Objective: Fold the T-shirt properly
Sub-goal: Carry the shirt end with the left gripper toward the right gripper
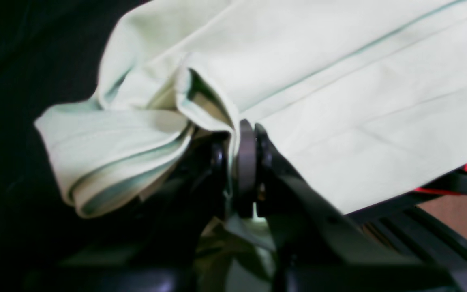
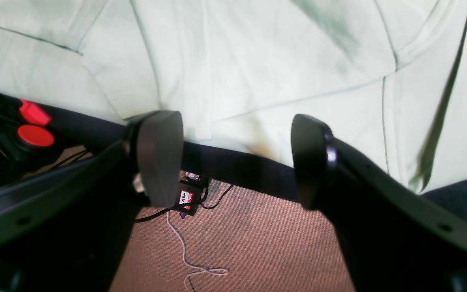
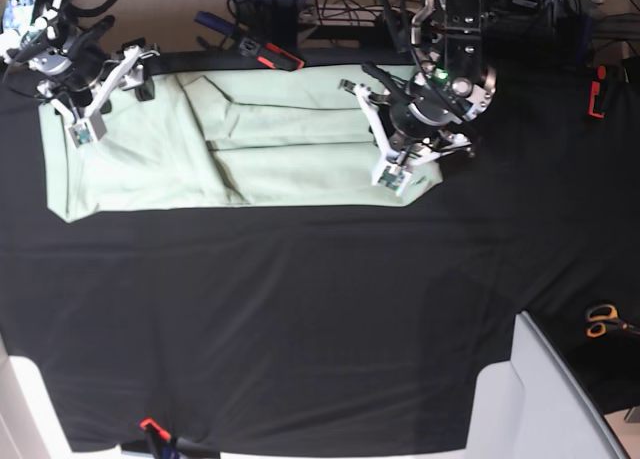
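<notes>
The pale mint-green T-shirt lies spread along the far edge of the black table covering, partly folded into a long band. My left gripper is at the shirt's right end in the base view. In the left wrist view this left gripper is shut on a bunched fold of the T-shirt, with cloth pinched between the jaws. My right gripper hovers over the shirt's other end. In the right wrist view it stands open above the hem of the T-shirt, holding nothing.
Orange-handled scissors lie at the table's right edge. Red clamps grip the covering. A pale board overlaps the near right corner. Beyond the far edge there are brown carpet, cables and red knobs.
</notes>
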